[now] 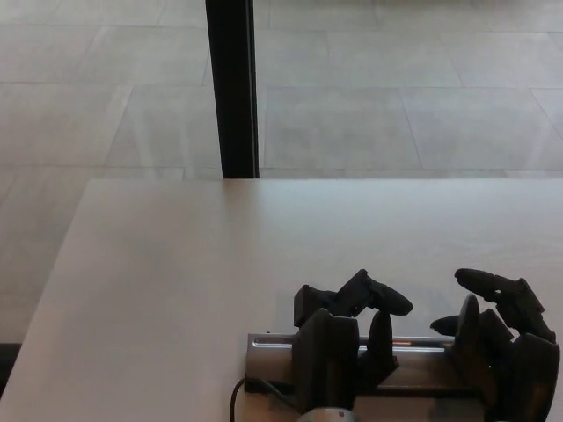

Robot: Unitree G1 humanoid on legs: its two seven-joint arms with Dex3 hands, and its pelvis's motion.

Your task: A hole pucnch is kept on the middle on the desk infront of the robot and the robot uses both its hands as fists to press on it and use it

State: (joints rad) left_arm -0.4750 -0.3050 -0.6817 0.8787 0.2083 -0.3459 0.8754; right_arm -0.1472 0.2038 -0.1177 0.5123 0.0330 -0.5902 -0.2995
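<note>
The pressing step looks to be in hand: at 6 o'clock on the counter (pixel 176 264), the left hand (pixel 339 338) and right hand (pixel 501 343) sit on the hole punch (pixel 273 347), fingers curled but gripping nothing. Next, both fists need a straight downward push. The punch is a long silver bar on a dark base, mostly hidden.

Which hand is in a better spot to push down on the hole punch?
Probably the left hand: it sits over the middle of the hole punch. The right hand is at its far right end.
</note>
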